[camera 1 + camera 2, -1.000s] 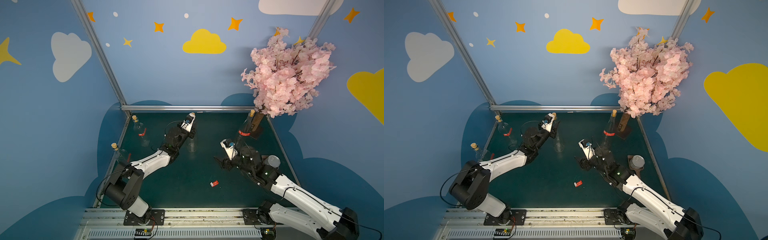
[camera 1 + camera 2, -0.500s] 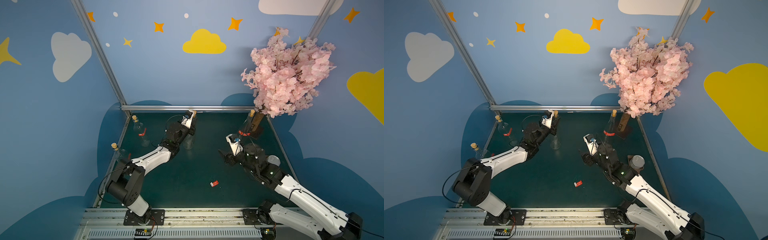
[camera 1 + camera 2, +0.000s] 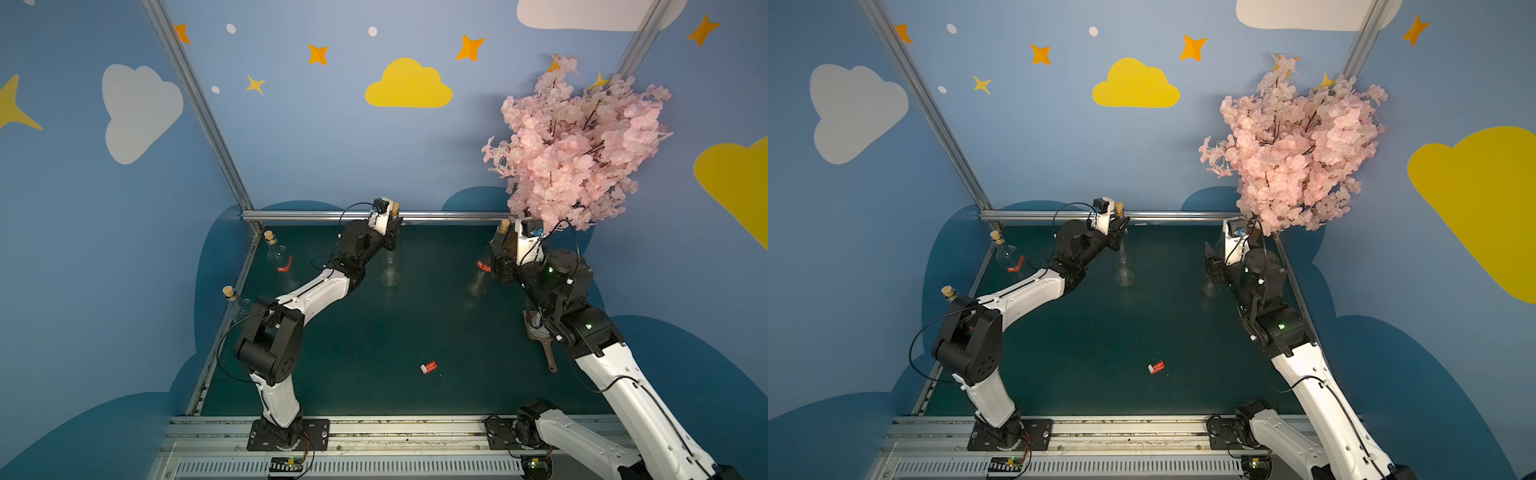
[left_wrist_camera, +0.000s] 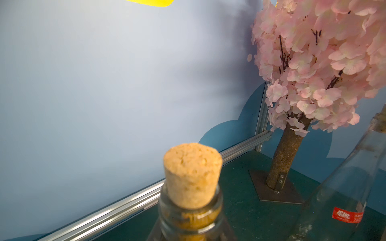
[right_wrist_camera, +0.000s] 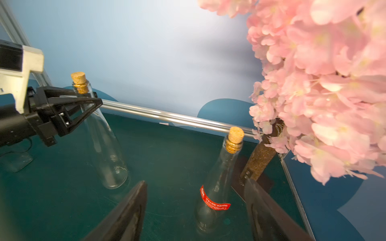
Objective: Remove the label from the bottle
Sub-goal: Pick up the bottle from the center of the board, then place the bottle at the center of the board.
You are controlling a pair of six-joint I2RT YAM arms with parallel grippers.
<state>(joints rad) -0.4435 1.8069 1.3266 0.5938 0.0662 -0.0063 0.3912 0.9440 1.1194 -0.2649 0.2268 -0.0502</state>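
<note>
A clear corked bottle [image 5: 225, 164] with a red label [image 5: 213, 202] round its lower body stands at the back right by the tree; both top views show it [image 3: 478, 284] [image 3: 1209, 286]. My right gripper [image 5: 196, 181] [image 3: 494, 255] is open, its fingers [image 5: 129, 210] wide on either side of this bottle without touching it. My left gripper [image 3: 392, 232] [image 3: 1119, 235] [image 5: 92, 102] is shut on the neck of a bare corked bottle [image 3: 390, 268] [image 4: 190, 221] standing at the back centre.
A peeled red label [image 3: 429, 368] [image 3: 1156, 368] lies on the green table. Two more corked bottles [image 3: 279, 259] [image 3: 232, 297] stand along the left edge. The pink blossom tree [image 3: 573, 145] overhangs the right arm. A brown handled object [image 3: 548, 353] lies by the right edge.
My right arm swung from the table's middle back and right to the labelled bottle, its jaws staying open. My left gripper kept hold of the bare bottle's neck and moved it back and a little right.
</note>
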